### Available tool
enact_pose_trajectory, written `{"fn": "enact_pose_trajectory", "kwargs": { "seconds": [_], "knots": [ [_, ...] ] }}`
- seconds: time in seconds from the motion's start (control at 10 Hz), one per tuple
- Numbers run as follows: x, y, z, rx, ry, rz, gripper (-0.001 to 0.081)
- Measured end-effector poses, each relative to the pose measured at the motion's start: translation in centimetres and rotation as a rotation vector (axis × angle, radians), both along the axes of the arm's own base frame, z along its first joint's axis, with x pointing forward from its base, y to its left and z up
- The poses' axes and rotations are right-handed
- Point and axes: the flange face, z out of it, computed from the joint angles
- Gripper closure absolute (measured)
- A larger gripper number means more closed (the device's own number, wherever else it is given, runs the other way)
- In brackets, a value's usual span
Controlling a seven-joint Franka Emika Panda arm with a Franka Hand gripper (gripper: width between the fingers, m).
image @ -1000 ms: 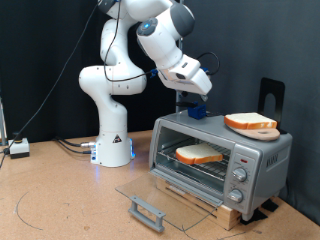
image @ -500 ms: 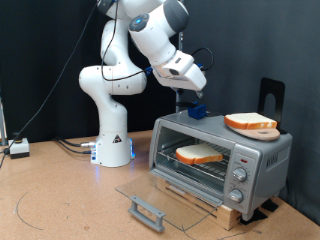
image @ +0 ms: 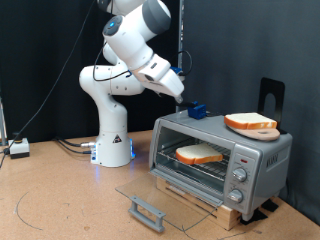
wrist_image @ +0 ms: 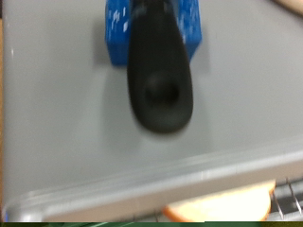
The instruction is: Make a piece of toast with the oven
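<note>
The oven [image: 222, 158] stands at the exterior view's right with its glass door [image: 160, 196] folded down flat. One piece of toast [image: 200, 154] lies on the wire rack inside. A look-alike slice [image: 250, 122] lies on a round wooden board on the oven's top. My gripper [image: 187, 99] hangs just above the oven top's left end, beside a small blue block [image: 197, 110]. In the wrist view the blue block [wrist_image: 151, 28] sits on the grey oven top [wrist_image: 66, 123] behind a blurred black rounded shape [wrist_image: 161, 80]. The toast's edge [wrist_image: 222, 210] shows below the oven's front rim.
The door's bar handle [image: 147, 210] sticks out over the brown table towards the exterior view's bottom. Two knobs [image: 240, 175] are on the oven's right panel. A black stand [image: 272, 95] rises behind the oven. The arm's white base [image: 112, 140] stands left of the oven.
The arm's upper links and hand have swung towards the exterior view's left. The blue block, both slices and the open door have not moved.
</note>
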Motion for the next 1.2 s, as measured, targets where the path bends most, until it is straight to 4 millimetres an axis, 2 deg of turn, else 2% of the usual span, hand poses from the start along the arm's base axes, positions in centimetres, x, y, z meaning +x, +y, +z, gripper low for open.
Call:
{"fn": "enact_pose_trajectory", "kwargs": {
  "seconds": [0.4, 0.6, 0.8, 0.9, 1.1, 1.2],
  "knots": [
    [0.1, -5.8, -0.8, -0.025, -0.025, -0.009, -0.0003],
    [0.6, -8.2, -1.1, -0.026, -0.12, -0.008, -0.0003],
    [0.7, -7.5, -1.2, -0.023, -0.075, -0.037, -0.0003],
    [1.1, -6.3, -1.2, -0.014, 0.021, -0.112, -0.0003],
    [3.0, -4.6, -0.5, 0.011, 0.21, -0.271, -0.0003],
    [4.0, -4.8, -0.4, 0.035, 0.306, -0.346, -0.0003]
  ]
}}
